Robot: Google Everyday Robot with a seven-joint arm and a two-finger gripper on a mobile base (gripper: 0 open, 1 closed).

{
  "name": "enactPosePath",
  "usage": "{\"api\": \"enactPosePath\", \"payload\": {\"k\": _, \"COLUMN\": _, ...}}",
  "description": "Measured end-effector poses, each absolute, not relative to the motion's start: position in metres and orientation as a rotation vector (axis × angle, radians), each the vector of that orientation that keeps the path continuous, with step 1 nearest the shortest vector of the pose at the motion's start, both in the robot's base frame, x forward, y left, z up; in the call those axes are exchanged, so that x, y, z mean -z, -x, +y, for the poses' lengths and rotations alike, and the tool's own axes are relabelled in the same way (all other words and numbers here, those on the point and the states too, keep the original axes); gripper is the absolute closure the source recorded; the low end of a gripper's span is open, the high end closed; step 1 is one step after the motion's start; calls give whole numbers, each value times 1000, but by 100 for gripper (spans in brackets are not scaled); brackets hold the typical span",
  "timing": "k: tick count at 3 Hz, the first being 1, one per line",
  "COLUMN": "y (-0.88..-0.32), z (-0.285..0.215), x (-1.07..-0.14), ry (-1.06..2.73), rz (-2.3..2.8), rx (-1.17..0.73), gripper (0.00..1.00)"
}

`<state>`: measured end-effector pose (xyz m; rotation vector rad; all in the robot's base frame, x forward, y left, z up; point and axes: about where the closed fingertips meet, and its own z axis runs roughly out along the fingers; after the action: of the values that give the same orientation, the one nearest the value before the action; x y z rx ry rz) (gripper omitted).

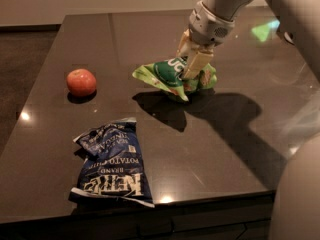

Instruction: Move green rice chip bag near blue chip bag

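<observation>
The green rice chip bag [170, 76] hangs above the dark table [210, 149], its shadow below it, tilted with the left end sticking out. My gripper [192, 66] comes down from the upper right and is shut on the bag's right part, with cream fingers [196, 64] pinching it. The blue chip bag [114, 164] lies flat near the table's front left edge, well left of and nearer than the green bag.
A red apple [81, 82] sits on the left side of the table, behind the blue bag. The table's front edge runs just past the blue bag. My arm's white body fills the right side of the view.
</observation>
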<state>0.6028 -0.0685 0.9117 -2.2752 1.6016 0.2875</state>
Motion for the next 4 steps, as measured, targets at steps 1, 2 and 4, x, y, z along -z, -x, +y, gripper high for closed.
{"api": "enactPosePath", "payload": {"k": 1, "y": -574, "z": -48, "x": -926, "ry": 2252, "rz": 1567, "rx": -394, "gripper": 100}}
{"api": "enactPosePath", "payload": {"k": 2, "y": -543, "z": -33, "x": -933, "ry": 2247, "rz": 1537, "rx": -496, "gripper": 100}}
{"api": "enactPosePath", "payload": {"k": 4, "y": -488, "z": -9, "x": -929, "ry": 2290, "rz": 1498, "rx": -618, "gripper": 82}}
